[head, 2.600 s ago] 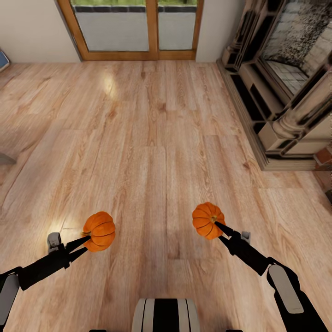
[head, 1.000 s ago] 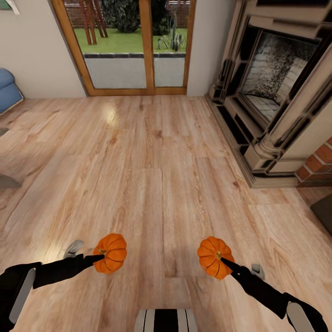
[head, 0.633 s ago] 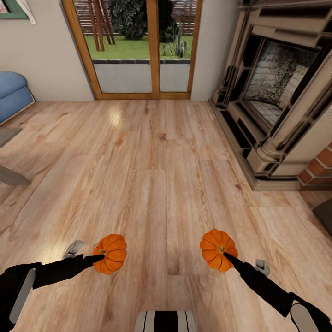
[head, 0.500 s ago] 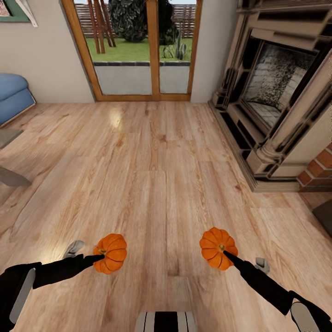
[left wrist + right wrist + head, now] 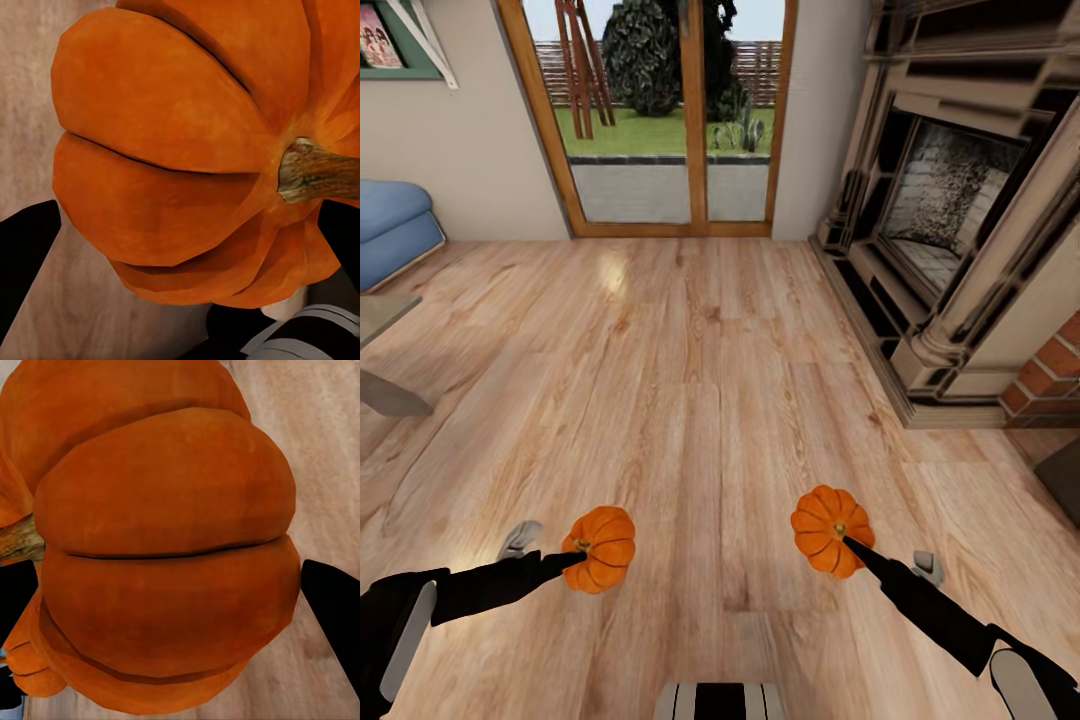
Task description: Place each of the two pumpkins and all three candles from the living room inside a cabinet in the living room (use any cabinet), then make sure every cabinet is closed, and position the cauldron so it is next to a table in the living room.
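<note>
Currently, head view: two pumpkins are carried over bare wooden floor [image 5: 700, 330], well apart from each other.
Left side: the left gripper [image 5: 568, 558] is closed on the left pumpkin [image 5: 601, 549], which is held out ahead of the black arm.
Right side: the right gripper [image 5: 847, 543] is closed on the right pumpkin [image 5: 831, 530], gripped close to its stem.
Surroundings: a fireplace [image 5: 950, 210] is seen at the right, glass doors [image 5: 670, 110] straight ahead, a blue sofa [image 5: 395, 225] at the far left, and a glossy table corner [image 5: 380, 315] at the left edge.
Cabinet: it cannot be told where the console stands.

Left wrist view: the left pumpkin [image 5: 187, 150] is seen close up, stem turned sideways, dark fingers [image 5: 26, 255] flanking it.
Right wrist view: the right pumpkin [image 5: 165, 555] is clamped between dark fingers [image 5: 334, 600], with floor behind.

Stage: transport is judged to be under way, with neither pumpkin stored yet.
Risk, grip: the ribbed, rounded skins could slip from the narrow fingers if the base is turned or braked sharply.
Risk, course: the right arm could be swung into the hearth edge if the fireplace is passed closely.
Risk, storing: with both grippers full, no drawer can be pulled open, so one pumpkin may need setting down first.
</note>
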Robot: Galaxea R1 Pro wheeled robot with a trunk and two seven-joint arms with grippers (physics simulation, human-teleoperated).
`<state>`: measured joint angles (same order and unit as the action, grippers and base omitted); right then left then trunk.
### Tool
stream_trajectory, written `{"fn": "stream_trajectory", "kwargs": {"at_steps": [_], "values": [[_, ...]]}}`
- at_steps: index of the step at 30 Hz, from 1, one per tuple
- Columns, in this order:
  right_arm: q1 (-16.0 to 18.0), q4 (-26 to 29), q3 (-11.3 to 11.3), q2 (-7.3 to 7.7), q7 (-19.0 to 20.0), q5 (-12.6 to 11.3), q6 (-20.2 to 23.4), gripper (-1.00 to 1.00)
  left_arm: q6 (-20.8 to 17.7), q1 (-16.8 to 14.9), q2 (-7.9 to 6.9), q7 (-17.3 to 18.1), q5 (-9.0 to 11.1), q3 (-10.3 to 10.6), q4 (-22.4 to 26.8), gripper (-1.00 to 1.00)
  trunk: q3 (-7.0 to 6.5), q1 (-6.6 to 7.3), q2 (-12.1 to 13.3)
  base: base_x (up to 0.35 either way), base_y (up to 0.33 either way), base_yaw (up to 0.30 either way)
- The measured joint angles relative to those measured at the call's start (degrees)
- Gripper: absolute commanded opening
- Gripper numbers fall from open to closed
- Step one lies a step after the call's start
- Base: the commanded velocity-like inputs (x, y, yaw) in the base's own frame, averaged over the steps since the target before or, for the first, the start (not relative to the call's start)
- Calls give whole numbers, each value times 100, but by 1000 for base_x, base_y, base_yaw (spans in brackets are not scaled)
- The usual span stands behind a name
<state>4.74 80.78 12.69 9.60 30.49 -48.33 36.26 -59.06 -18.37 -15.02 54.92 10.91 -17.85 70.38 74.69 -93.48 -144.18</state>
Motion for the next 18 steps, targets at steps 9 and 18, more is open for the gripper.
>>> {"fn": "stream_trajectory", "kwargs": {"at_steps": [9,18], "values": [[1,16,-4,1,0,-5,3,-100,-1,0,-3,19,-3,0,1,-100,-199,23,12,0,0,-37],[1,15,-7,4,7,8,9,-100,-4,0,-3,21,-3,0,1,-100,-389,46,24,0,0,-255]]}}
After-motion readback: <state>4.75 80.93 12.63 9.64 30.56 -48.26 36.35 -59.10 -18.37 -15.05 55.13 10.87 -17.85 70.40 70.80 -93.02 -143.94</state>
